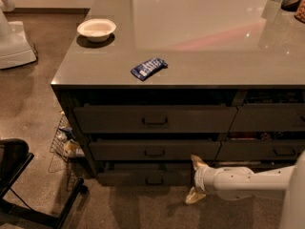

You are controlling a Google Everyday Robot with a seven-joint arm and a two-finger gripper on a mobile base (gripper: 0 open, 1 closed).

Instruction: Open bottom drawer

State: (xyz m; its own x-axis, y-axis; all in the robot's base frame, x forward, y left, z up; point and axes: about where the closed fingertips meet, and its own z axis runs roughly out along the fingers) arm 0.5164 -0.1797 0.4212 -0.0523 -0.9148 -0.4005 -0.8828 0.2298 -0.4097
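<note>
The bottom drawer (138,177) is the lowest, slimmest dark front of the left stack, with a small dark pull (153,180) at its centre. Its front sits close in under the drawer above and no interior shows. My gripper (195,179) is at the end of my white arm (243,181), which reaches in from the right near the floor. It is open and empty, with one finger (198,162) up and one down. It hangs in front of the drawer's right end, to the right of the pull and apart from it.
Two taller drawers (155,119) sit above, and a neighbouring stack (271,118) stands to the right. A white bowl (96,29) and a blue packet (148,67) lie on the counter. A wire basket (64,142) and a black chair base (28,194) stand at the left.
</note>
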